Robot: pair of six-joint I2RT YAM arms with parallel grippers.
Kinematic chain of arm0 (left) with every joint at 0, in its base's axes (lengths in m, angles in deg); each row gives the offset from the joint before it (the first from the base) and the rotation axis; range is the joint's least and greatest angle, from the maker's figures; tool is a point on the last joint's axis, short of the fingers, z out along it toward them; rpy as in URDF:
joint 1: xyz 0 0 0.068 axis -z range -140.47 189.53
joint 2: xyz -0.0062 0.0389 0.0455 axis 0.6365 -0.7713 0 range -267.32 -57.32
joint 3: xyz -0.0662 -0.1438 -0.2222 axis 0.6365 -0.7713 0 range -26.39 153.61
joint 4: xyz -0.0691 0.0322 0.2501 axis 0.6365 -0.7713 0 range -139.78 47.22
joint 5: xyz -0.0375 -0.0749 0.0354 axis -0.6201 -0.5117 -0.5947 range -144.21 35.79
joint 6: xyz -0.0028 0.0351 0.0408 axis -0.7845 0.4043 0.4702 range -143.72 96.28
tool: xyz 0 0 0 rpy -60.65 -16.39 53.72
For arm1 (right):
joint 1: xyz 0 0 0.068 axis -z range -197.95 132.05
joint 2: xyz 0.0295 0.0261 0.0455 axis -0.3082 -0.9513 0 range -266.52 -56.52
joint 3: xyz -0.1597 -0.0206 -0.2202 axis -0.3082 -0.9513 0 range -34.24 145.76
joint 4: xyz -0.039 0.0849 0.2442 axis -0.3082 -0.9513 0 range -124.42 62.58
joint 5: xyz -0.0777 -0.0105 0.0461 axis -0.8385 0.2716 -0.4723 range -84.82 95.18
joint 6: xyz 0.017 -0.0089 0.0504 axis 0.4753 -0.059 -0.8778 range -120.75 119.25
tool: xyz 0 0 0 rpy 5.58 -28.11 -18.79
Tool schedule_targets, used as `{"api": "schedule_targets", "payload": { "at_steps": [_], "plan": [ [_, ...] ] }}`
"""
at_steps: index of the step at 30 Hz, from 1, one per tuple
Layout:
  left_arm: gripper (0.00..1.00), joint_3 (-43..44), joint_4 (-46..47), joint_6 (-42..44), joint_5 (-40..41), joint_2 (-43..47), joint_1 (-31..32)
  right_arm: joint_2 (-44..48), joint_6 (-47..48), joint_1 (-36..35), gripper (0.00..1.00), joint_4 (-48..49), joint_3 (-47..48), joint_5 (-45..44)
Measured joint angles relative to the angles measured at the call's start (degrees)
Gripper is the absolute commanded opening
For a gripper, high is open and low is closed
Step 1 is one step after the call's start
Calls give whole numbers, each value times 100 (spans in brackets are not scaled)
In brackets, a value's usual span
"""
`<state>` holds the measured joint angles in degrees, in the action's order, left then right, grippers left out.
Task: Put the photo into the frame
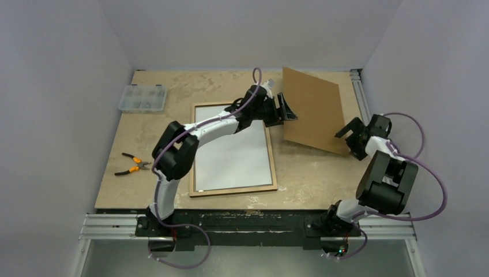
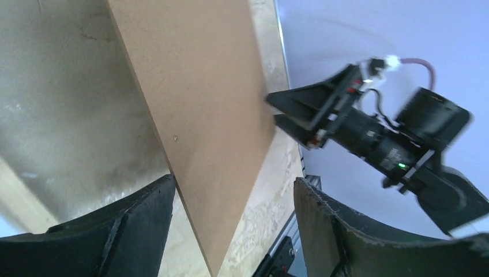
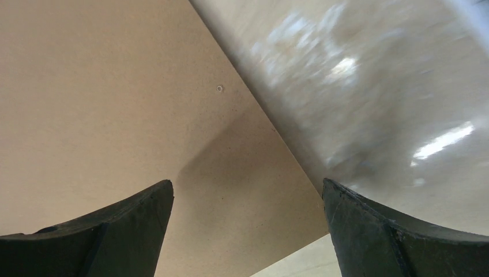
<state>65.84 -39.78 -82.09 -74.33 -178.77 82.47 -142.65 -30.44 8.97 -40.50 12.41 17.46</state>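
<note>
Lying flat on the surface (image 1: 323,179): the frame (image 1: 233,191), with its light tan wood side up. It sits at the middle of the surface, under the left forearm.
Frame opening: filled by a pale grey-white panel (image 1: 236,158). I cannot tell whether this is the photo turned face down.
Backing board (image 1: 314,109): plain brown. It stands tilted to the right of the frame and apart from it, with its upper edge toward the back wall. It stands between the two end effectors.
Left end effector (image 1: 287,109): at the board's left edge, just past the frame's far right corner. In its wrist view the end effector (image 2: 233,182) has its jaws well apart, and the board (image 2: 202,104) runs down between them to a corner. The jaws are not closed on the thin sheet. I cannot tell whether a finger touches it.
Right end effector (image 1: 348,139): at the board's lower right edge, jaws spread wide. The left wrist view shows this end effector (image 2: 274,109) with its tips right at the board's far edge. In its own wrist view the end effector (image 3: 247,183) looks onto the board (image 3: 104,104) past two widely parted fingers.
Clear compartment box (image 1: 142,97): at the far left corner of the surface, well away from the frame.
Orange-handled pliers (image 1: 131,163): near the left edge, beside the left arm's elbow.
</note>
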Motion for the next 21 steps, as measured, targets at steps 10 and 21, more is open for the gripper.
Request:
{"api": "schedule_targets", "payload": {
  "at_steps": [10,21],
  "plan": [
    [71,-1836,-660,356,374,2334,157,654,-50,-1508,97,-17,-522,728],
    [87,-3665,-2568,188,1786,4002,278,1486,-118,-2317,99,-752,-994,1062]
  ]
}}
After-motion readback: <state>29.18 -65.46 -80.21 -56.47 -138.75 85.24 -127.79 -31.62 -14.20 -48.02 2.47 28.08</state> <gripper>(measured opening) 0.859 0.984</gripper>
